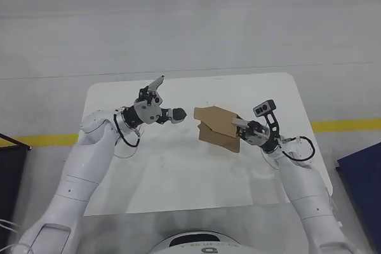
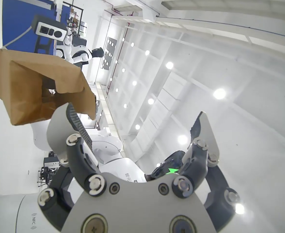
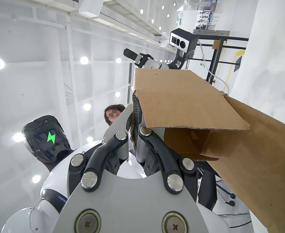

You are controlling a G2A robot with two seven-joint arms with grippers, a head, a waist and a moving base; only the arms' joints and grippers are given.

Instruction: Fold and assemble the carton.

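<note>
While the right pincer (image 3: 134, 115) pinches one flap of the carton (image 1: 219, 127) over the table (image 1: 178, 184), the left pincer (image 2: 135, 117) hangs wide open beside it; flaps look loose, so most folding seems left

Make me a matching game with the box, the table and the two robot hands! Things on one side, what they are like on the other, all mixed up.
Things:
1 carton
2 left gripper
3 right gripper
4 table

States:
A white
B shut on the carton's edge
C brown cardboard
D open, holding nothing

Pairs: 1-C, 2-D, 3-B, 4-A
</note>
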